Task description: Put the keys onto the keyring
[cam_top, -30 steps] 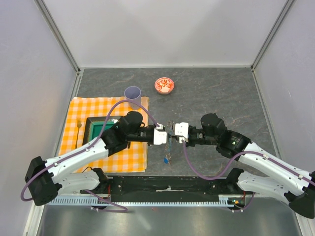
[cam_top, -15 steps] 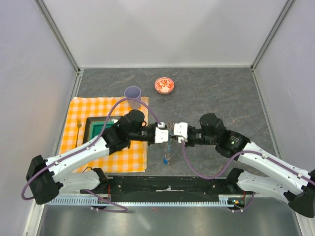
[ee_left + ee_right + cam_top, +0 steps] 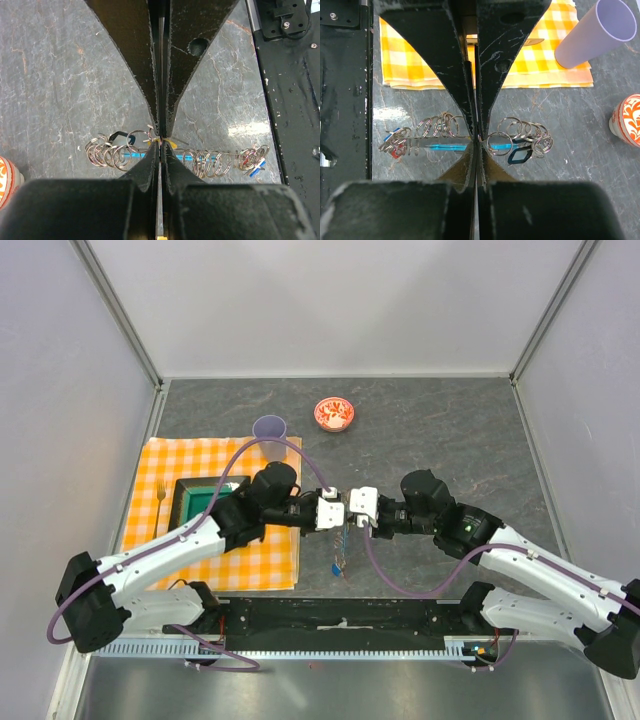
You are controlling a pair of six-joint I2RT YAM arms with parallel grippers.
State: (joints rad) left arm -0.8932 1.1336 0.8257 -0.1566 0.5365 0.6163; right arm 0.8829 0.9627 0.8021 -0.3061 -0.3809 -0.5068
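My left gripper (image 3: 341, 512) and right gripper (image 3: 352, 511) meet tip to tip above the dark table, both shut. The keyring (image 3: 451, 137), a thin grey wire with a light-blue plastic piece (image 3: 445, 147), runs crosswise under the tips. It carries several small split rings (image 3: 107, 152). A black tag (image 3: 520, 156) hangs at one end, and red and blue tags (image 3: 252, 169) at the other. A yellow tag (image 3: 171, 143) shows right at the tip of my left fingers (image 3: 150, 160), which pinch the wire. My right fingers (image 3: 492, 162) close at the wire. In the top view the bunch (image 3: 341, 545) dangles below both grippers.
A lilac cup (image 3: 269, 430) stands at the back edge of the orange checked cloth (image 3: 165, 475). On the cloth lie a green tray (image 3: 193, 502) and a fork (image 3: 159, 502). A small red patterned bowl (image 3: 334, 413) sits further back. The black base rail (image 3: 340, 615) is near.
Both grippers have stayed almost still, their tips together. The hanging bunch has barely shifted either. Both stay shut.
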